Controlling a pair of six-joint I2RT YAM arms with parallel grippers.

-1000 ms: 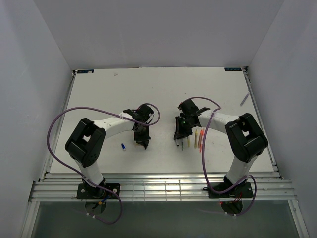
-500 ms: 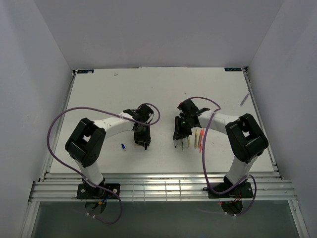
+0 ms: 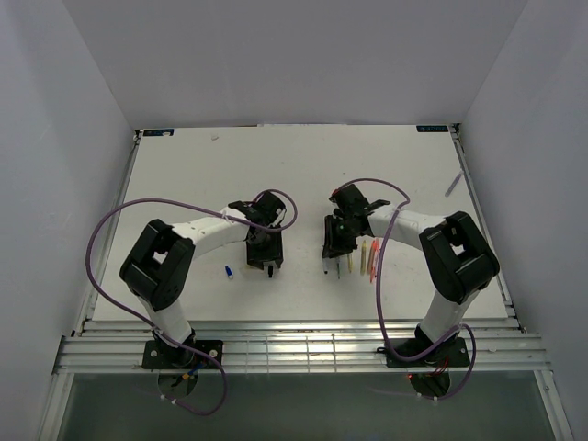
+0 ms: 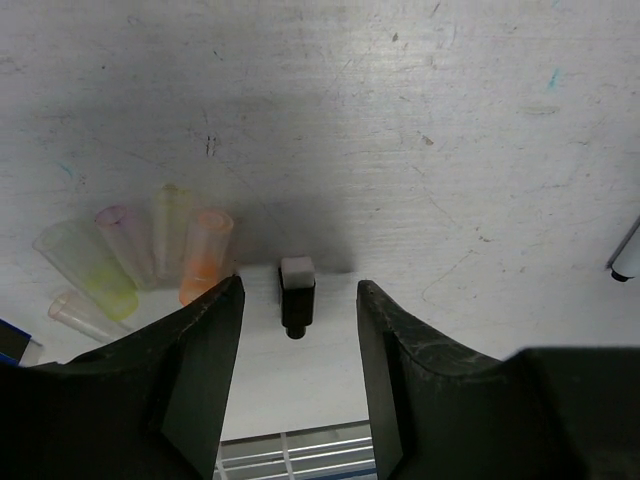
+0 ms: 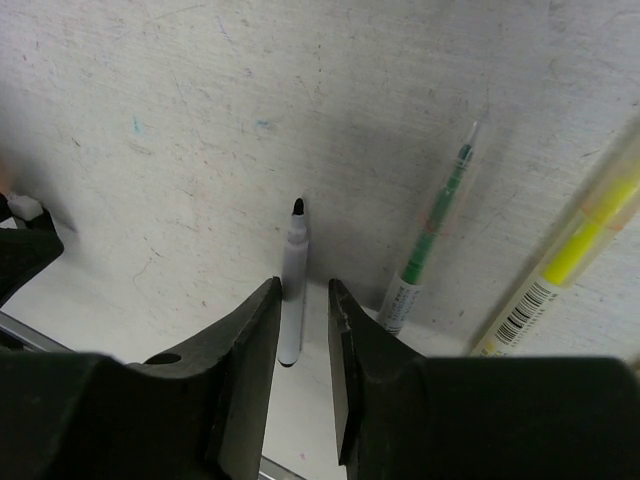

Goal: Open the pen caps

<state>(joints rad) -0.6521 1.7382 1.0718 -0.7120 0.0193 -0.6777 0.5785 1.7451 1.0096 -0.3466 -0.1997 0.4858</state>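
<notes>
Top: left gripper (image 3: 267, 267) and right gripper (image 3: 330, 256) sit low over the counter (image 3: 184, 175).
Left wrist: gripper wide, black cap (image 4: 297, 295) loose between its fingers, beside the cap pile (image 4: 203, 255).
Right wrist: gripper narrow, straddling the black pen (image 5: 292, 290), apparently unclamped.
Lift straight up, no nudging.

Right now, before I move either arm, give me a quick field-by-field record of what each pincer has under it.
left pincer: open, straddling the black cap, which lies flat
cap cluster: orange, yellow and pink, grouped close beside the black cap
right pincer: narrowly open around the uncapped black pen
other pens: green pen and yellow pen, lying beside the black pen
</notes>
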